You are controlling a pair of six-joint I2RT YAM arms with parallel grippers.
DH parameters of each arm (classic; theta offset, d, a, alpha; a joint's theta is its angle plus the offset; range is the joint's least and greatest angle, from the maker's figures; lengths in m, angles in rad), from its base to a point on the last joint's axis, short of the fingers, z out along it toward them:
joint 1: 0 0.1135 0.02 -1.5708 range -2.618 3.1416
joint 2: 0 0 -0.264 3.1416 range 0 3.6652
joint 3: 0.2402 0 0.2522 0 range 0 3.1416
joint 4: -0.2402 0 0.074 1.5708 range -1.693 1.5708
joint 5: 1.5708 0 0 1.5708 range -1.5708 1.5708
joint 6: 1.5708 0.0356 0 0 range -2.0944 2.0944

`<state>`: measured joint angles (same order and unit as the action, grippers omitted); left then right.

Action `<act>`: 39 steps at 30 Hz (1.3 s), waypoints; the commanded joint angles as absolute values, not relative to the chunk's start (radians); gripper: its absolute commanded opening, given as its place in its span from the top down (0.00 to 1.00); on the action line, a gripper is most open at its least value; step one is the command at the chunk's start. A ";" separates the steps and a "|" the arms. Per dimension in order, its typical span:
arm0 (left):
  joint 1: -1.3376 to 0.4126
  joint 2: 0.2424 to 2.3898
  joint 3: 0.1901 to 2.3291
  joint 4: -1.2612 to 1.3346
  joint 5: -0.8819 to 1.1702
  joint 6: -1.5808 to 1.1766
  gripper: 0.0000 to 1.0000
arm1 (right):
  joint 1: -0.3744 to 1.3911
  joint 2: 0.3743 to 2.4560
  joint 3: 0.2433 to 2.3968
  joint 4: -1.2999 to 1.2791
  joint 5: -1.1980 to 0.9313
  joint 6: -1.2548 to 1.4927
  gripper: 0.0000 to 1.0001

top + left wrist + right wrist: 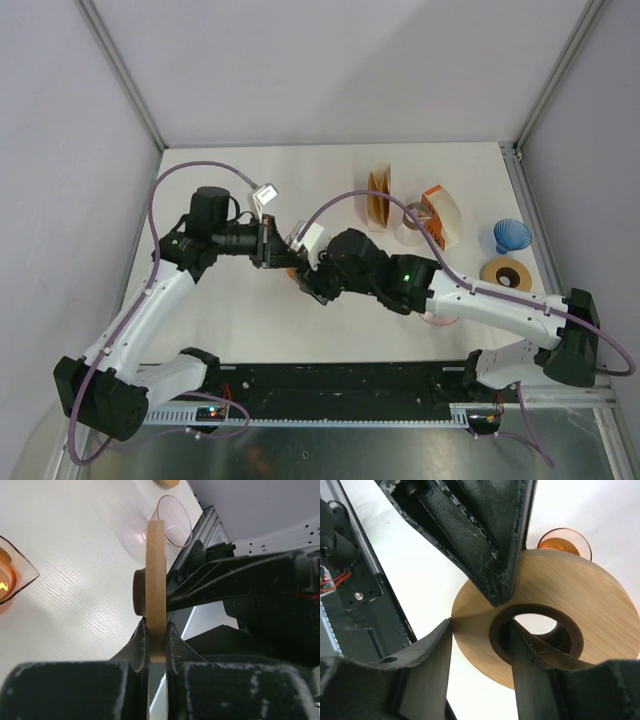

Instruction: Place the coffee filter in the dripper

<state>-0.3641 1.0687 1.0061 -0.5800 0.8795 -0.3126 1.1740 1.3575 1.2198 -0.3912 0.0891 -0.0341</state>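
White desk point(250, 325), grey walls. My left jaws point(156, 630) clamp the wooden ring point(585, 600) edge-on. My right jaws point(480, 625) straddle its band, one finger through the hole; whether they grip, I cannot tell. A glass vessel with amber in it stands beyond the ring; I can't surely spot the filter. My right should let go while my left keeps its hold.
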 commanded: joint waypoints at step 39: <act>0.012 1.205 1.039 -0.547 1.130 -0.345 1.00 | 0.634 1.552 1.206 0.090 -0.793 0.661 0.99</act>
<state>-0.0078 1.1545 1.0065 -0.5911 1.2655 -0.2897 0.6121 1.5093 1.2018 0.0475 -0.7971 0.5903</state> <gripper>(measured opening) 0.082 0.061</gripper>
